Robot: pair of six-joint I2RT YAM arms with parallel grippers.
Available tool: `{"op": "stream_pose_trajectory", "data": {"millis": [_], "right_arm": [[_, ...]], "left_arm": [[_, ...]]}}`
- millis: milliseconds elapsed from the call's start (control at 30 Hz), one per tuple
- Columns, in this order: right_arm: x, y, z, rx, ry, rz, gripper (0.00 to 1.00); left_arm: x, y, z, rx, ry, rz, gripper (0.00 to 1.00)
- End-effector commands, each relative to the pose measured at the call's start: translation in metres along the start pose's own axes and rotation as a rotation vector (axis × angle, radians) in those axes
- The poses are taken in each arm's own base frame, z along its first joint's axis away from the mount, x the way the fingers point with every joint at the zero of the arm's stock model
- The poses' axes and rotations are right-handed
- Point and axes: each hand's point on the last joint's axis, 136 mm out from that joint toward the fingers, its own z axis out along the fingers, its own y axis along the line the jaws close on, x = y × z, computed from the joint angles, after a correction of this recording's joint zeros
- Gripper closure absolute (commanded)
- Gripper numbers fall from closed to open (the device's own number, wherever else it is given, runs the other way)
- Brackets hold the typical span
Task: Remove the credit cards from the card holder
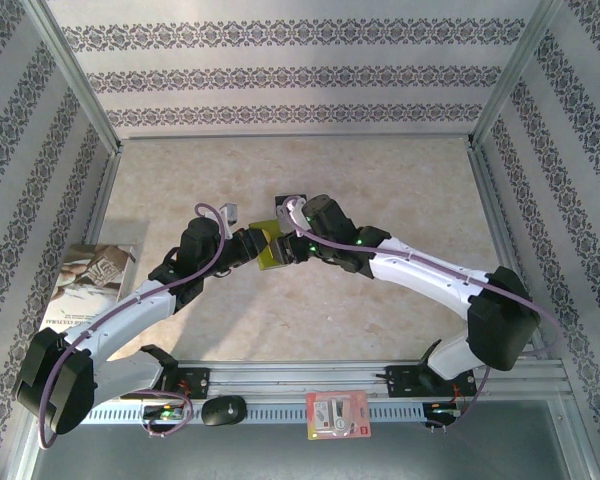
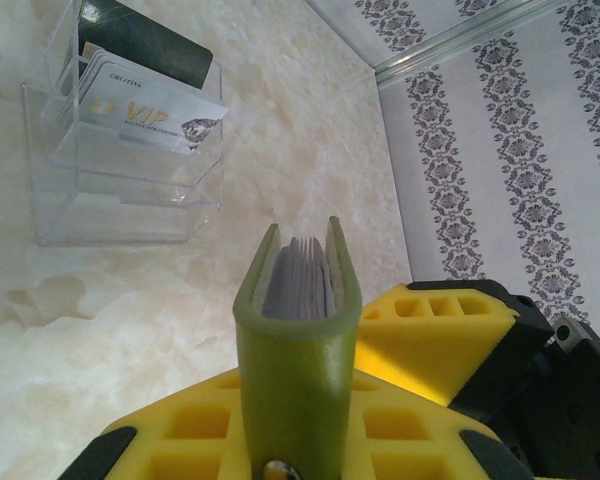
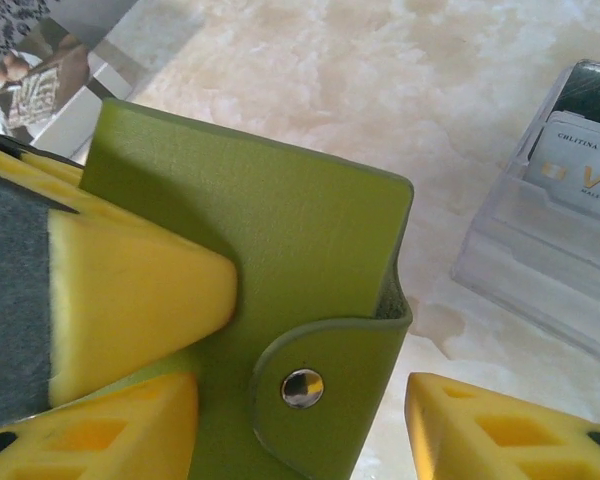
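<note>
Left wrist view: left gripper (image 2: 295, 450) is clamping the card holder (image 2: 295, 350) upright over table (image 2: 180, 330); right gripper (image 3: 300, 440) is hovering w/ jaws apart at snap tab (image 3: 325, 395). Prob. light, floppy, slick, so pinch tab edge.
</note>
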Motion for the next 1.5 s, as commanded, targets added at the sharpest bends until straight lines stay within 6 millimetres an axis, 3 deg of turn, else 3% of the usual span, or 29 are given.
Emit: {"op": "stream_pose_trajectory", "data": {"millis": [0, 233, 533, 733, 867, 1200, 1467], "right_arm": [[-0.003, 0.002, 0.004, 0.03, 0.023, -0.033, 0.44], [-0.001, -0.03, -0.002, 0.192, 0.022, -0.013, 0.69], [-0.001, -0.017, 0.007, 0.117, 0.033, -0.016, 0.89], [0.0, -0.021, 0.008, 0.149, 0.043, -0.025, 1.0], [0.001, -0.028, 0.008, 0.201, 0.047, -0.03, 1.0], [0.017, -0.079, 0.002, 0.433, 0.09, -0.05, 1.0], [0.021, -0.092, 0.004, 0.458, 0.097, -0.02, 1.0]], "left_arm": [[-0.007, -0.026, -0.005, 0.072, -0.021, 0.011, 1.0], [-0.007, -0.026, -0.008, 0.072, -0.027, 0.013, 1.0], [-0.007, -0.028, -0.007, 0.092, -0.024, 0.005, 1.0], [-0.006, -0.03, -0.006, 0.103, -0.023, 0.005, 1.0], [-0.005, -0.029, -0.006, 0.106, -0.022, 0.003, 1.0], [-0.002, -0.028, -0.005, 0.122, -0.012, -0.009, 1.0], [0.001, -0.026, -0.002, 0.13, -0.001, -0.02, 1.0]]}}
